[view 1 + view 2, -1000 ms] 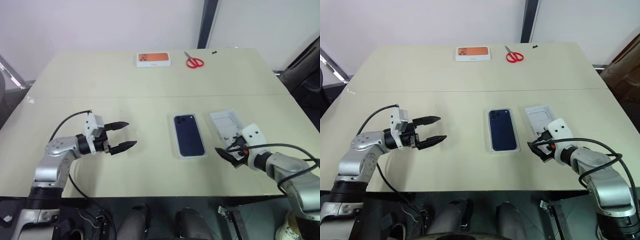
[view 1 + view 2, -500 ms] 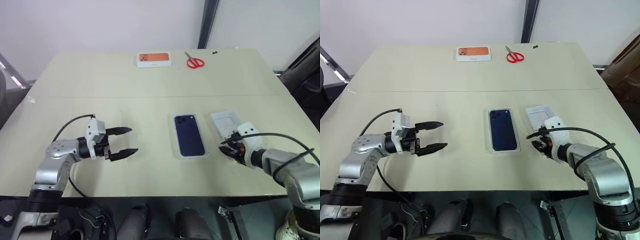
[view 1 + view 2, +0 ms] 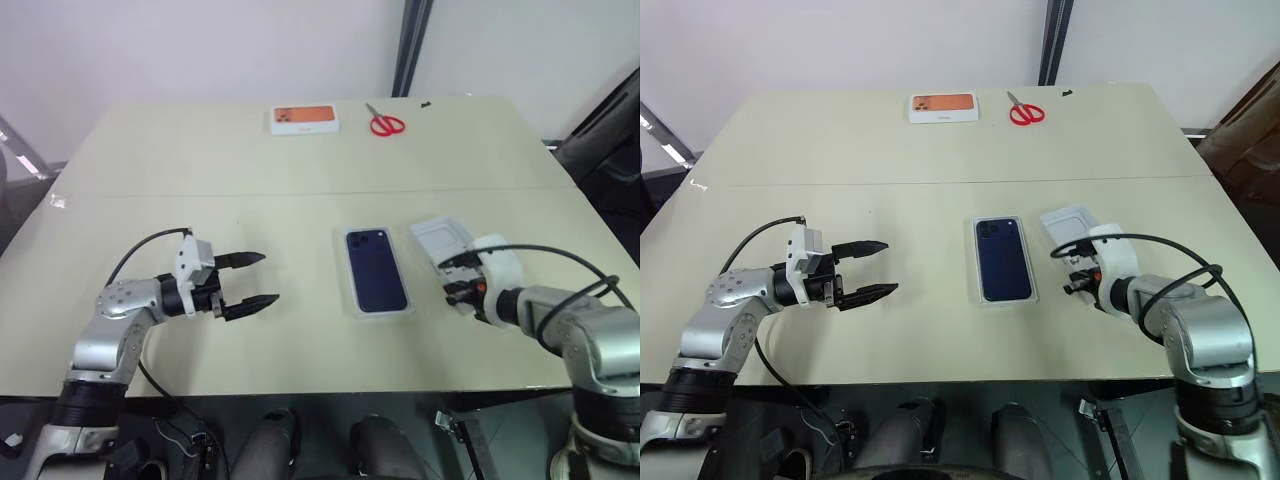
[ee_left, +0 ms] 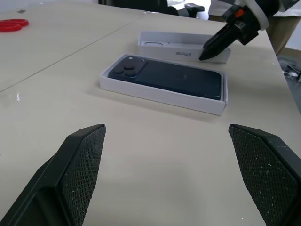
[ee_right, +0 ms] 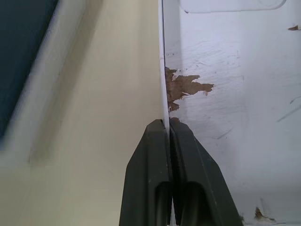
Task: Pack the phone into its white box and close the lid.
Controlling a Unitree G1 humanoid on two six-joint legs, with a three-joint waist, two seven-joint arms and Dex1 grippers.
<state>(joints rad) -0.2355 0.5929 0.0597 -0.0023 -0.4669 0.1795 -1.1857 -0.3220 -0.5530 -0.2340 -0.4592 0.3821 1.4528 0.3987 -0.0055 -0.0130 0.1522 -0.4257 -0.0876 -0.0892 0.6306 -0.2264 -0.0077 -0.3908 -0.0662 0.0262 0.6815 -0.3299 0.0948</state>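
Phone lying face down inside the white box on the worktop, between the two sets of fingers. Right fingers pressed together, clamped on the thin side wall of the lid, which lies open side up just beside the box. Left fingers spread wide apart, holding nothing, hovering well to the box's other side and pointing toward it. Scissors and an orange-topped box sit far beyond both.
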